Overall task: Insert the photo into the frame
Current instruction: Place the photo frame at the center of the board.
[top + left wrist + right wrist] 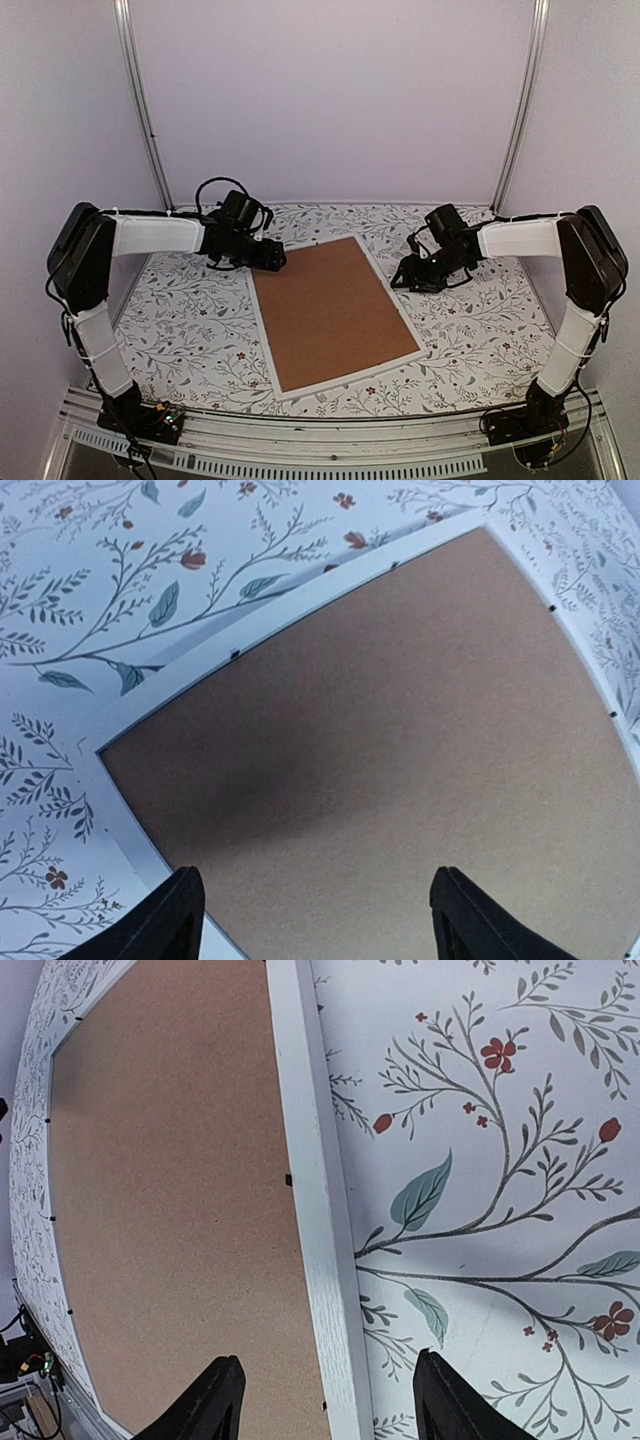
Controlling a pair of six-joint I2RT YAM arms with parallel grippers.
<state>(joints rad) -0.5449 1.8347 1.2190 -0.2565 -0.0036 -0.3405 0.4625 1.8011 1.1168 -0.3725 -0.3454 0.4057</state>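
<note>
Left claw (317, 885) is spread wide with nothing between the fingers, hovering over the far-left corner of the frame (262, 332). Right claw (328, 1365) is spread too and empty, straddling the frame's right rail from above; can't tell if it touches. The frame lies flat and face down on the worktop (190, 330), between my two claws, with the brown backing panel (335, 310) seated in it. Photo not visible in any view (maybe under the panel, can't tell). Small black tabs (288, 1179) line the inner rim, state unclear.

Risks, my judgement:
- If the photo isn't in, the panel must come out first. The flat board gives the fingers no edge, so a claw could skid or shove the whole frame across the worktop.
- Lifting one side only could tip the frame and let the pane slide.
- Pressing hard on the rail might crack it.
</note>
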